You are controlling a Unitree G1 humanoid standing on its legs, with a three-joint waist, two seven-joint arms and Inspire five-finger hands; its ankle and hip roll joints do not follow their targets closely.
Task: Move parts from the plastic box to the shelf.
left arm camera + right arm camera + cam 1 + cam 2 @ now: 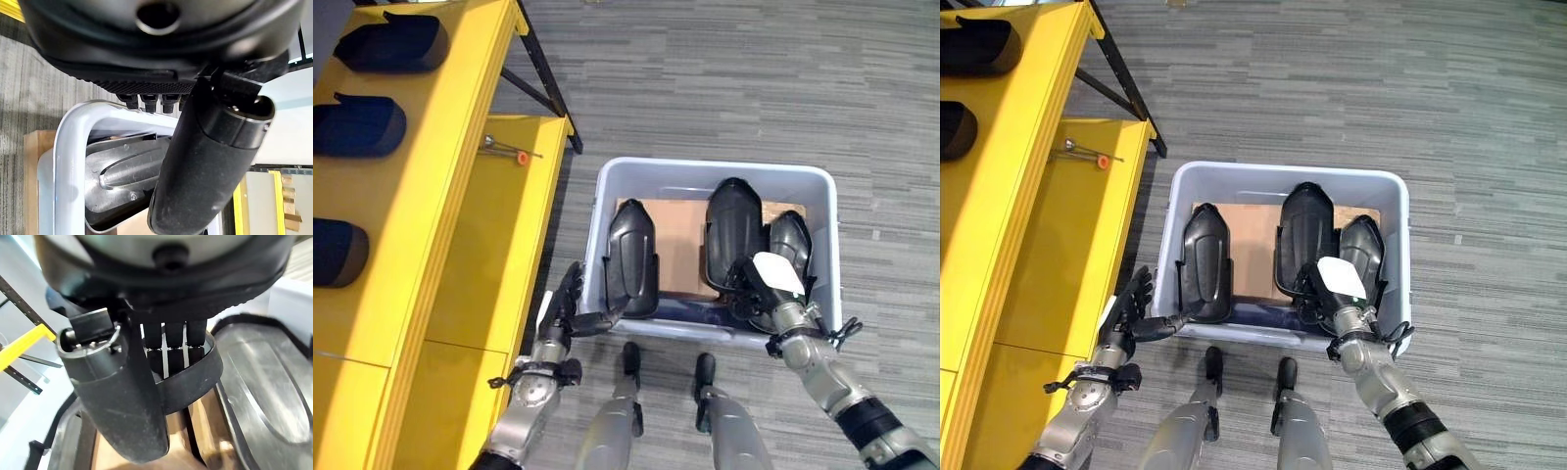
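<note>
Gripping the middle part (732, 227) in the plastic box (617, 176), seemingly: right robot hand (759, 284); left robot hand (570, 304) spread.

We take this for a workshop or light assembly hall. A long yellow shelf (421, 196) of painted metal, braced by black struts (548, 88), carries moulded black parts (357, 125) laid out in a row. Beyond the fingers of both hands sits a grey plastic box (607, 186) lined with cardboard (680, 235) and holding more of the same black shells (732, 230). Underfoot runs grey striped carpet tile (754, 78), and a loose screwdriver (507, 151) lies on the lower shelf.
</note>
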